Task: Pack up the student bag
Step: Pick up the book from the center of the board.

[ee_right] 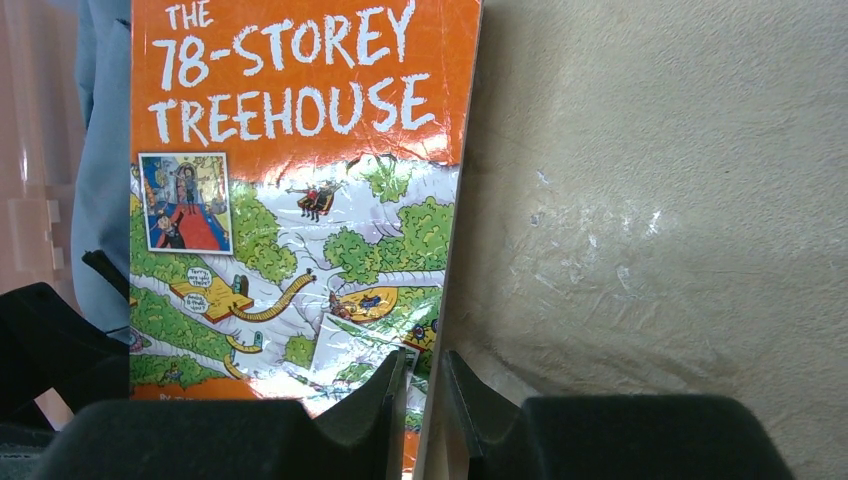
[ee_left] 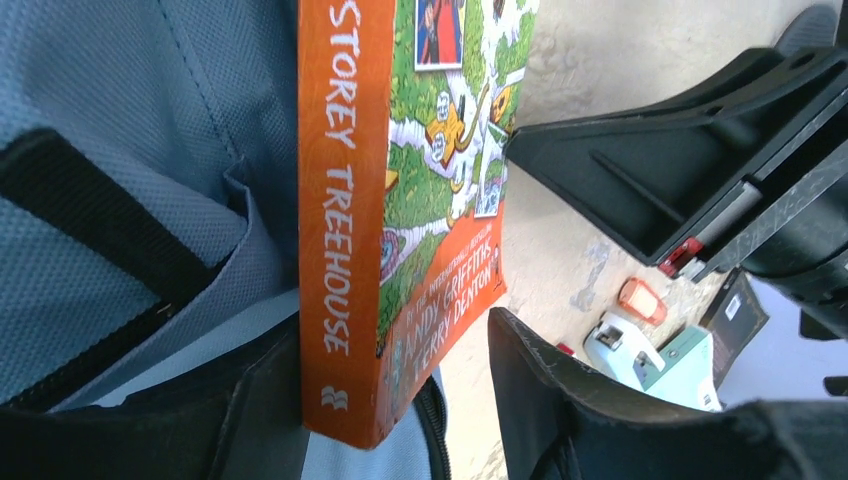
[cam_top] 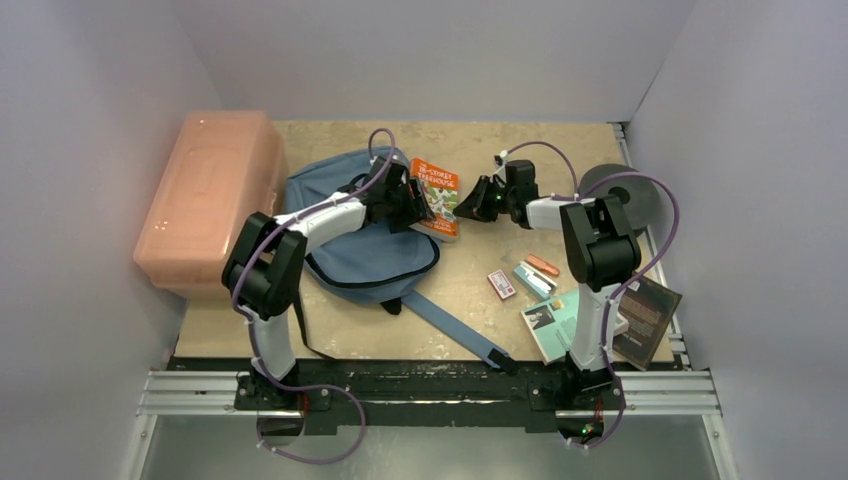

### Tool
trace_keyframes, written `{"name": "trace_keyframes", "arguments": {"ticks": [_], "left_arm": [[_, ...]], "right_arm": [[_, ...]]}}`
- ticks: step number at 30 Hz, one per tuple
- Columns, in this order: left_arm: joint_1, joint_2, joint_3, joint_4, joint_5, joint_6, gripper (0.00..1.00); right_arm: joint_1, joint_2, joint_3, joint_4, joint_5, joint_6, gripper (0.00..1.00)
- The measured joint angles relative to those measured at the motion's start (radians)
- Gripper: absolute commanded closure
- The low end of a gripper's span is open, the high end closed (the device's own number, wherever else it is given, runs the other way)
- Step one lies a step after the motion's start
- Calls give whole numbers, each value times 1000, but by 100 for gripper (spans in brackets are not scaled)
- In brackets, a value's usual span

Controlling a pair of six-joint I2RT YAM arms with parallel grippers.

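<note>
Far left: one pink box (cam_top: 205, 200), lid closed. Next over: one bag (cam_top: 370, 255), flat on the table (cam_top: 470, 300), mid-left, one strap trailing toward the near edge; upper part hidden under the left arm. At the bag's right edge: left gripper (cam_top: 416, 199), jaws apart, straddling the spine of one orange book (cam_top: 438, 197); right finger (ee_left: 560, 400) clear of the cover. Book spine just beside the bag's zip opening; title cut off in the left wrist view. Then right gripper (ee_right: 425, 390), shut, tips against the book's right edge. Further right: one dark disc (cam_top: 628, 195), partly behind the right arm, possibly a tape roll. Near right: one red card (cam_top: 502, 284), one teal gadget (cam_top: 534, 279), one orange item (cam_top: 543, 265), plus two more books, teal book (cam_top: 553, 322) and dark book (cam_top: 647, 318), both partly under the arm. Small items too blurred to identify.
</note>
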Motion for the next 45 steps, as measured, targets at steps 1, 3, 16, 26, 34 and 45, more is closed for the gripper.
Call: {"name": "trace_keyframes", "arguments": {"ticks": [1, 3, 16, 26, 34, 45], "left_arm": [[0, 3, 3, 6, -3, -8, 48], [2, 11, 3, 26, -5, -24, 65], [15, -65, -208, 441, 74, -189, 100], [18, -190, -262, 1041, 94, -557, 100], [-5, -139, -278, 1292, 56, -821, 100], [-77, -124, -281, 1368, 21, -927, 100]], "right_arm": [[0, 0, 0, 0, 0, 0, 78], [0, 0, 0, 0, 0, 0, 78], [5, -324, -111, -194, 201, -98, 7], [6, -724, -424, 100, 78, 285, 1], [14, -818, -467, 366, 30, 534, 1], [39, -808, -347, 509, 78, 591, 4]]}}
